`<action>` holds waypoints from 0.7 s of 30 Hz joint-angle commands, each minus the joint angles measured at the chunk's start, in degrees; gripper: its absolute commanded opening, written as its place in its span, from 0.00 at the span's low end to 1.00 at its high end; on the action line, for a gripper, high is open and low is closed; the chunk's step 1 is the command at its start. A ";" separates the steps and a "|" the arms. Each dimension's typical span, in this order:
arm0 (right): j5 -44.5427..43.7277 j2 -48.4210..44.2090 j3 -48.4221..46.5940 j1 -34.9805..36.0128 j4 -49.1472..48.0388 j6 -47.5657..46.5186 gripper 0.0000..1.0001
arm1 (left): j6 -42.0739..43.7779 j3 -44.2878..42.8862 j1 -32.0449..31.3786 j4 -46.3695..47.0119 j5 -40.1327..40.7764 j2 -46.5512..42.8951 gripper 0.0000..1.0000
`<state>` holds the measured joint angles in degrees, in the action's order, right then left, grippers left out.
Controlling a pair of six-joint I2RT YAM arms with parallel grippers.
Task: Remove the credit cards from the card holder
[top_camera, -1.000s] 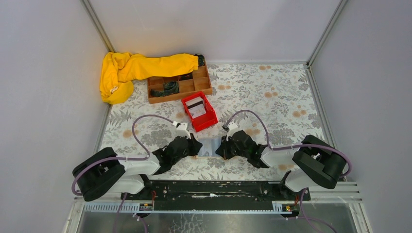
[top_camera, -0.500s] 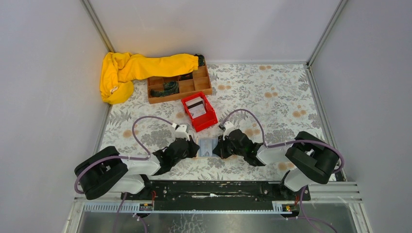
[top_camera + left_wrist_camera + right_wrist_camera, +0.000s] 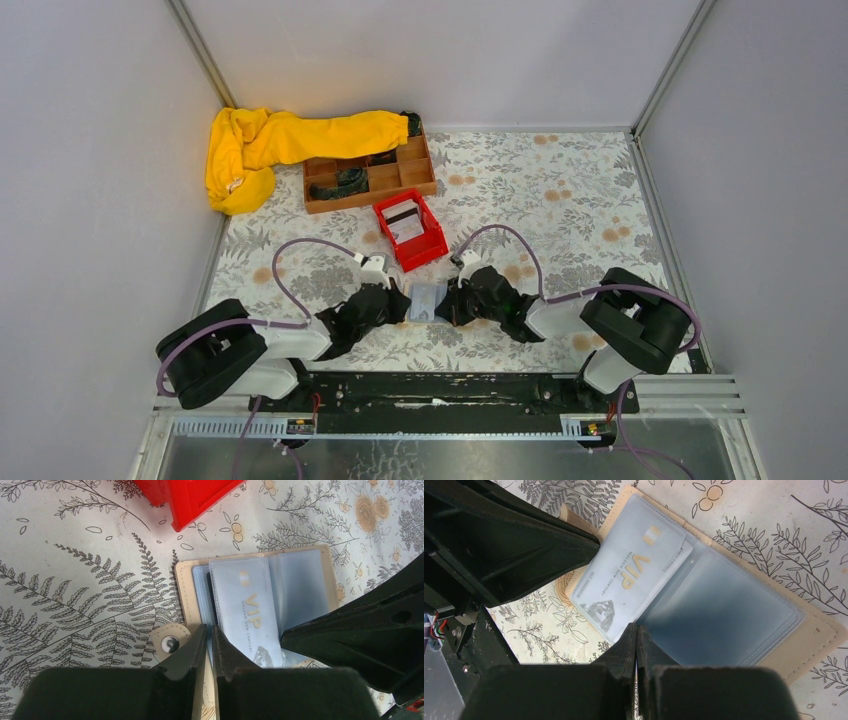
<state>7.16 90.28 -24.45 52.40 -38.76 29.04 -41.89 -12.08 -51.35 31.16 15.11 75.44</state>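
Right claw point(image 3: 636, 631) edged left, card holder point(image 3: 427, 300) clearer

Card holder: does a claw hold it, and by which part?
Left claw pinches the card holder at the edge by its snap tab; right claw shut, hold unclear.

Red bin point(image 3: 421, 259) sits mid-table on the floral tablecloth point(image 3: 570, 195), turned at an angle. Just behind it is a brown wooden tray point(image 3: 371, 199) with compartments, with dark green bits point(image 3: 349, 181) in a couple of them. Yellow cloth point(image 3: 290, 138) is bunched in the back-left corner, one end draped over the tray's far edge. Plain grey walls point(image 3: 440, 60) all round.
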 commanded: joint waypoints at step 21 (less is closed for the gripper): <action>-1.04 -1.45 3.89 0.42 -3.56 1.68 0.00 | 1.34 -5.24 -1.57 -4.87 -7.55 -8.43 0.15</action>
<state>6.90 90.21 -21.76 52.40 -43.09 30.72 -41.78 -15.16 -52.16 27.31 8.78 67.75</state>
